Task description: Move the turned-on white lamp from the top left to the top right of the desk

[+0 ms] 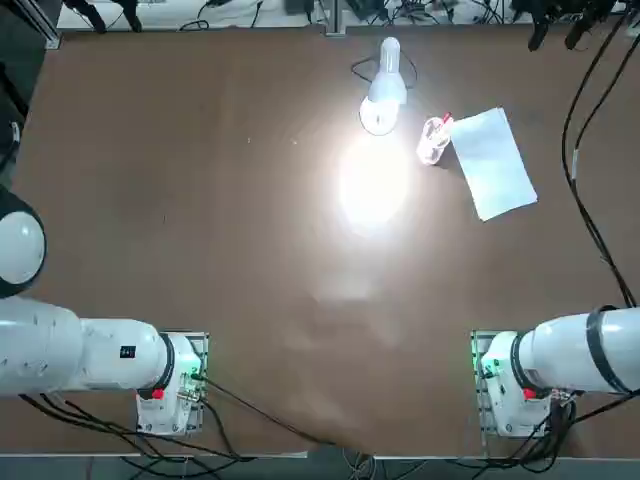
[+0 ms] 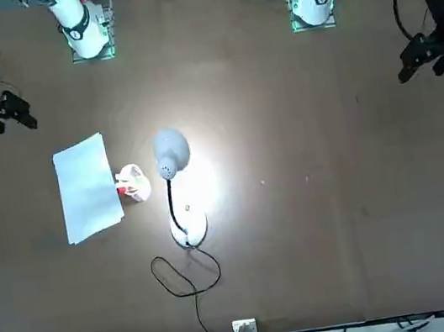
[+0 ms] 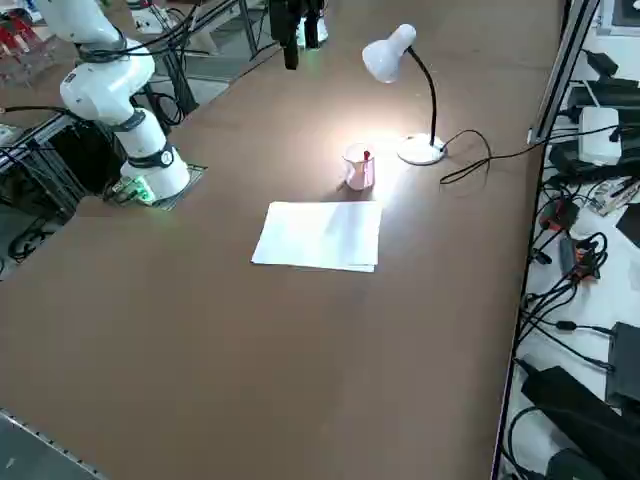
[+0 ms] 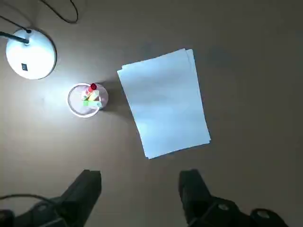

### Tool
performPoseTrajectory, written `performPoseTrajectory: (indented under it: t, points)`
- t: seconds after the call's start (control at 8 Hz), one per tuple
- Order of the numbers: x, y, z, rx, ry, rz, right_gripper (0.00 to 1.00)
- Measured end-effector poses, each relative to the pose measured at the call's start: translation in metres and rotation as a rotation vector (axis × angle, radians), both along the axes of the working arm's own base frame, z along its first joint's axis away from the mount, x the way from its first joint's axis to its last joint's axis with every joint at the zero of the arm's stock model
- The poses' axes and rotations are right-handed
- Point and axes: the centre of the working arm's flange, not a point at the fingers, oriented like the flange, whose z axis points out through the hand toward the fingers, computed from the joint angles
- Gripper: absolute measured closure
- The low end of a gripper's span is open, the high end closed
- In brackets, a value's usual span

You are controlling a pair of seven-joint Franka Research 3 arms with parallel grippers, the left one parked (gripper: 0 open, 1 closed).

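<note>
The white lamp point(image 1: 383, 100) stands lit at the far middle of the brown desk point(image 1: 200, 220). Its glowing head point(image 2: 171, 153) leans toward the robot's side and casts a bright pool on the top. Its round base point(image 2: 188, 229) sits behind the head, with the thin black cord point(image 2: 185, 278) looping to the far edge. My right gripper point(image 4: 141, 182) hangs open and empty high above the desk, off to the robot's right of the lamp. The wrist view shows the lamp's base point(image 4: 31, 53) well beyond the fingers point(image 4: 92, 182). From the front the gripper point(image 2: 18, 110) shows at the left edge.
A clear cup point(image 1: 434, 138) with red and yellow items stands just to the robot's right of the lamp. A white paper sheet point(image 1: 493, 162) lies beside the cup. Black cables point(image 1: 585, 200) run along the desk's right edge.
</note>
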Motion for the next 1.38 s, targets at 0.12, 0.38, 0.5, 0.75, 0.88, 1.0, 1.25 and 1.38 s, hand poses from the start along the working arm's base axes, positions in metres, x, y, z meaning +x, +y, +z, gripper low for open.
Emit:
performPoseTrajectory:
  t: [0.12, 0.38, 0.5, 0.75, 0.88, 1.0, 1.25, 1.38]
  points:
    - [0.0, 0.0, 0.0, 0.0, 0.0, 0.0, 0.0]
    - [0.0, -0.001, 0.0, 0.0, 0.002, -0.001, 0.0]
    - [0.0, 0.0, -0.001, 0.0, 0.003, 0.001, 0.0]
    - [0.0, 0.003, -0.001, 0.0, 0.004, 0.007, 0.0]
    - [0.0, 0.003, -0.002, 0.0, 0.005, 0.008, 0.0]
    - [0.001, 0.003, -0.003, -0.001, 0.007, 0.008, 0.0]
    - [0.003, 0.004, -0.007, -0.001, 0.015, 0.009, 0.0]
    - [0.006, 0.004, -0.013, -0.001, 0.024, 0.008, 0.0]
